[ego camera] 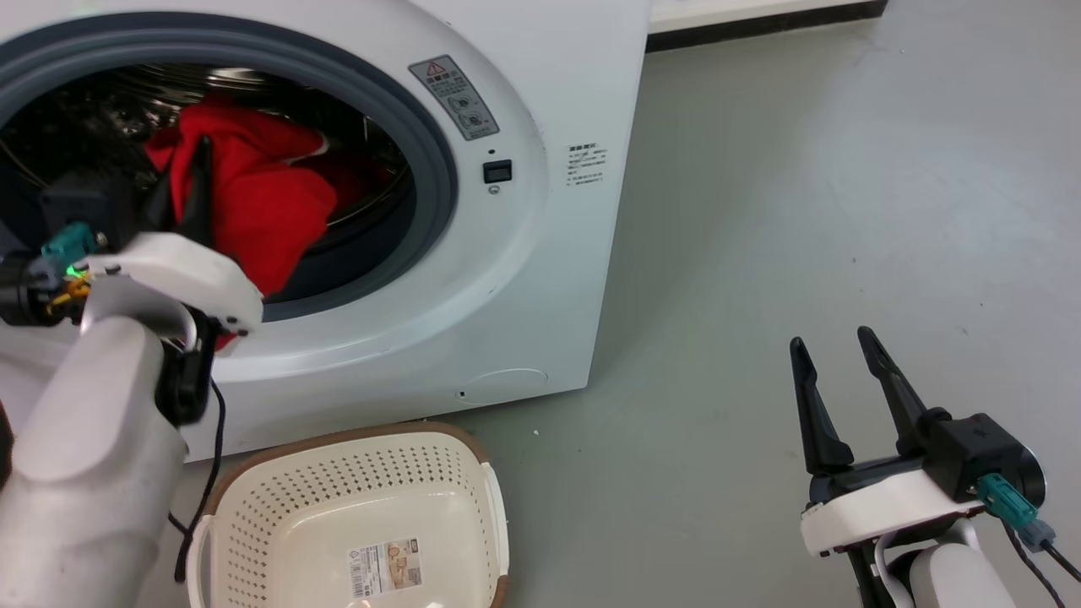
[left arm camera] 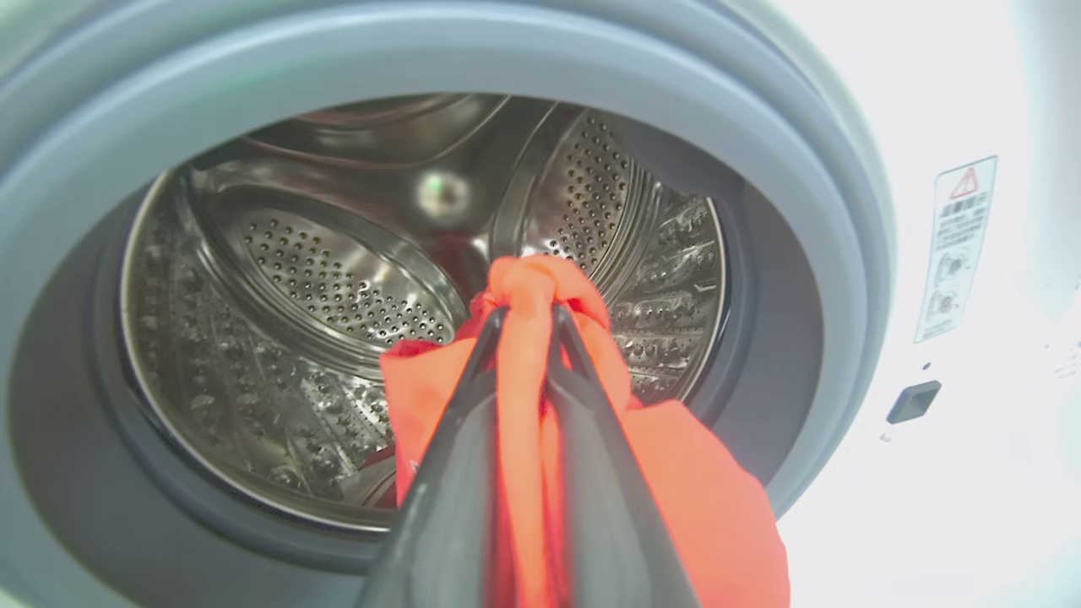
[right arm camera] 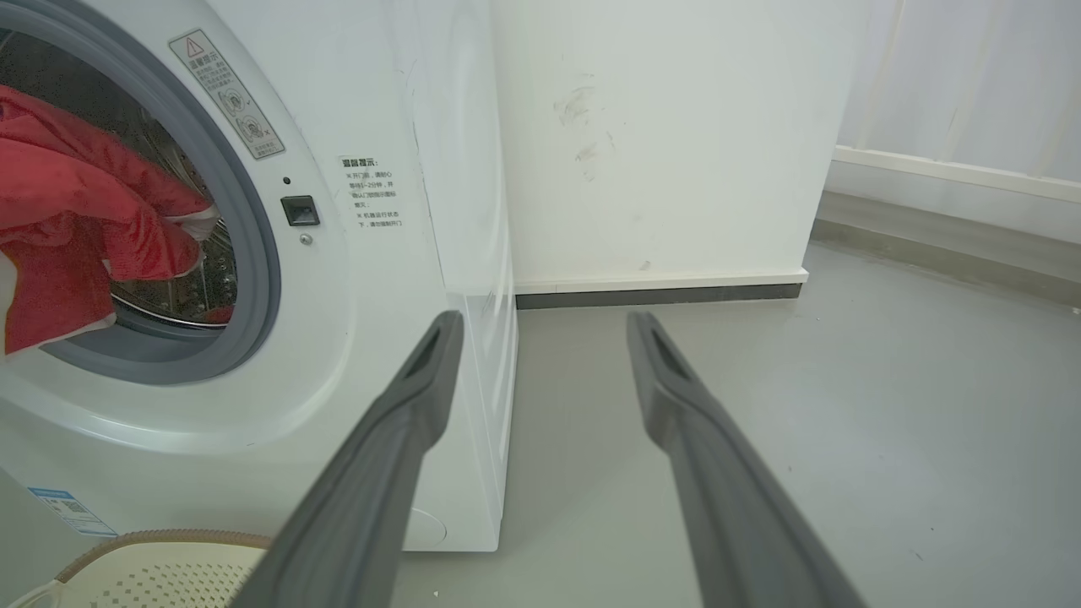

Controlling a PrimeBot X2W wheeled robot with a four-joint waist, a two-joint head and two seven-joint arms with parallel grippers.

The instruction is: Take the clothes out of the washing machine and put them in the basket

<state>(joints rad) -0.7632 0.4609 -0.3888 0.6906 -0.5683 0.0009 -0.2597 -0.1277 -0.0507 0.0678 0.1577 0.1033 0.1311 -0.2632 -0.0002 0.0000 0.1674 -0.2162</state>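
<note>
Hanging from the left end effector (left arm camera: 528, 314), the red garment (left arm camera: 718, 515) looks crumpled.

- I am looking into a bare laundry room, where a white front-loading washing machine (ego camera: 540, 279) stands on a smooth grey floor (ego camera: 844, 211).
- A scuffed white wall (right arm camera: 659, 127) with dark skirting (right arm camera: 659, 295) runs behind it.
- A cream plastic basket (ego camera: 279, 507) sits on the floor at the machine's foot.
</note>
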